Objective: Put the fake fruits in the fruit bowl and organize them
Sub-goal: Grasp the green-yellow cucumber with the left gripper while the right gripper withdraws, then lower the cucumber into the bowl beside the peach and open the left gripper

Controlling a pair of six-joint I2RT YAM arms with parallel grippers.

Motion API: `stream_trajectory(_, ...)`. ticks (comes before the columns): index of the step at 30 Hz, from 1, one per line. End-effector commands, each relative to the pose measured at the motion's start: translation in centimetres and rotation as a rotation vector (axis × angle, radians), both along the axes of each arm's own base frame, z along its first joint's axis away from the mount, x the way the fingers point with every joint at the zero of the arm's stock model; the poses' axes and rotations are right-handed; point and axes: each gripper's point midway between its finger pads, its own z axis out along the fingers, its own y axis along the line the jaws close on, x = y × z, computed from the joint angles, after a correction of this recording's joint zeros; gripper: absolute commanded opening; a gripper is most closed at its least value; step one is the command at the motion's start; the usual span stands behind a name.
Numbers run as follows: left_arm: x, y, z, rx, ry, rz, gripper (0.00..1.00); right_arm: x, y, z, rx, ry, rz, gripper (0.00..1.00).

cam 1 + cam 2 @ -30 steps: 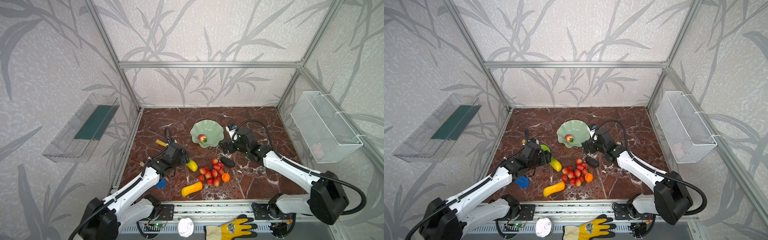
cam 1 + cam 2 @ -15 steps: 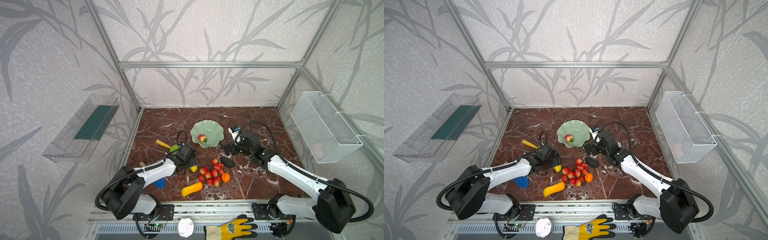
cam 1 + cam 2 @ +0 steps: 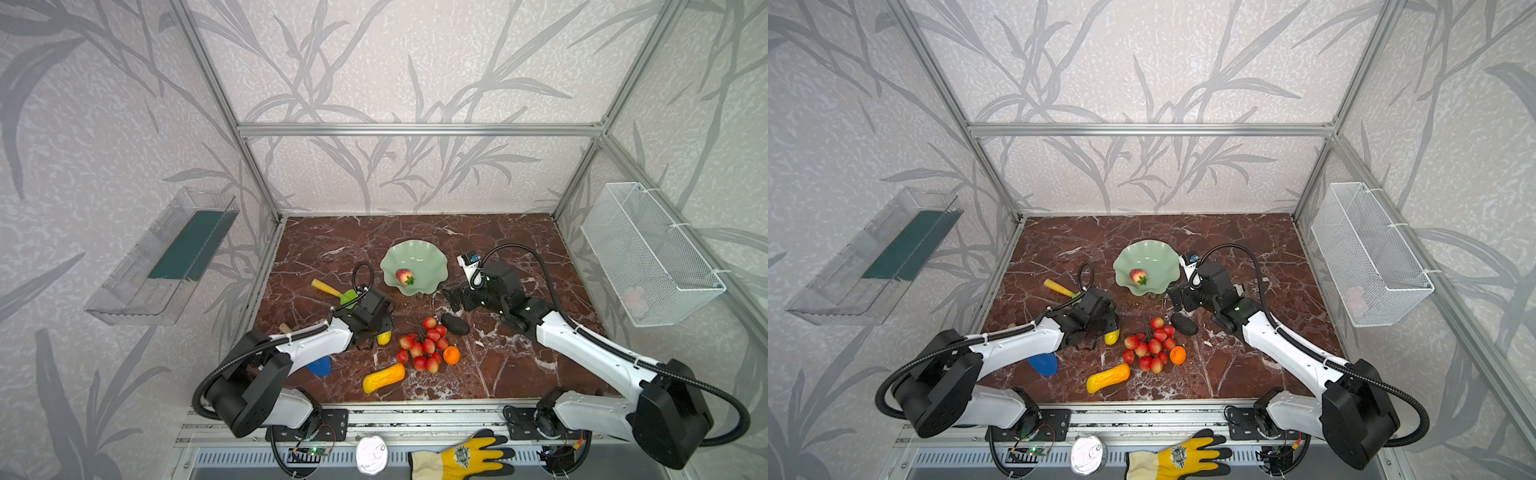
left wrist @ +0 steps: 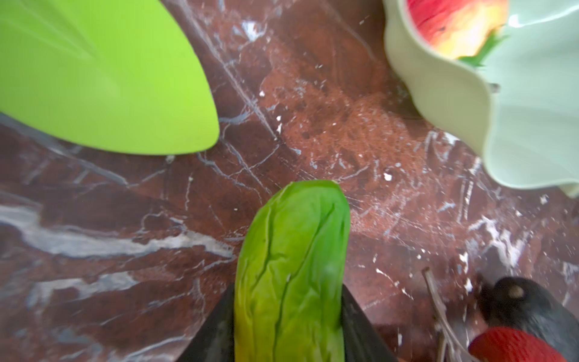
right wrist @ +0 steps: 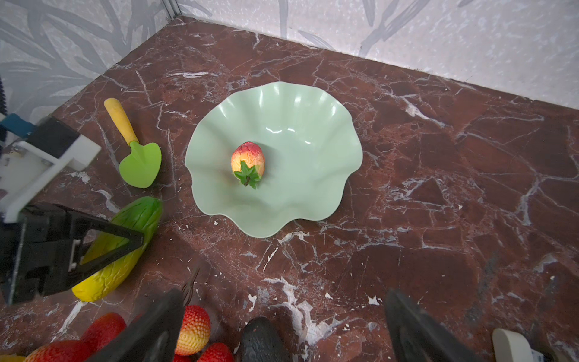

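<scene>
My left gripper [image 3: 374, 330] [image 4: 288, 313] is shut on the green-yellow oblong fruit [image 4: 291, 266] [image 5: 125, 232], which lies low on the marble, left of the bunch of red berries [image 3: 424, 347]. The mint fruit bowl [image 3: 432, 266] [image 5: 297, 125] holds one strawberry [image 3: 404, 276] [image 5: 248, 160]. My right gripper [image 3: 451, 299] [image 5: 282, 313] stands open and empty between the bowl and the dark avocado [image 3: 455, 324] [image 5: 263, 341]. A small orange [image 3: 451, 355] and a yellow-orange oblong fruit [image 3: 383, 377] lie nearer the front.
A green toy shovel [image 3: 336, 293] lies just behind the left gripper, and a blue one [image 3: 319, 366] sits under the left arm. A clear tray [image 3: 166, 257] hangs on the left wall and a wire basket [image 3: 648, 253] on the right.
The left gripper has come down over the green-yellow fruit and closed on it. The right gripper has stayed open near the avocado.
</scene>
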Motion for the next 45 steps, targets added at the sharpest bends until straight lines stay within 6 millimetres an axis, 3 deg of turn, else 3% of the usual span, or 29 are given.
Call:
stream_trajectory(1,-0.3,1.1,2.7,0.018,-0.076,-0.001,0.38,0.2,-0.6,0.2,0.012,-0.011,-0.031,0.99)
stream_trajectory(4,-0.1,1.4,6.0,0.024,-0.168,-0.038,0.38,0.2,-0.7,0.4,0.025,-0.019,-0.044,0.99)
stream_trajectory(8,1.1,0.1,10.4,0.037,-0.271,-0.140,0.38,0.0,-1.2,0.8,0.050,-0.027,-0.068,0.99)
stream_trajectory(12,3.7,-2.2,12.6,0.100,-0.308,-0.241,0.38,-0.6,-2.1,1.0,0.062,-0.035,-0.099,0.99)
stream_trajectory(16,7.1,-5.6,13.3,0.151,-0.307,-0.358,0.38,-1.5,-3.3,1.1,0.066,-0.036,-0.130,0.99)
stream_trajectory(21,10.9,-9.4,12.0,0.153,-0.260,-0.437,0.38,-3.2,-4.7,1.2,0.112,-0.023,-0.174,0.99)
stream_trajectory(28,15.4,-12.6,7.9,0.166,-0.192,-0.457,0.38,-5.1,-5.8,-0.3,0.123,0.015,-0.192,0.99)
stream_trajectory(38,19.3,-12.0,3.5,0.155,-0.119,-0.371,0.38,-5.3,-5.9,-1.4,0.077,0.034,-0.177,0.99)
stream_trajectory(45,19.8,-12.2,1.5,0.180,-0.062,-0.387,0.41,-4.8,-5.6,-2.2,0.047,0.061,-0.168,0.99)
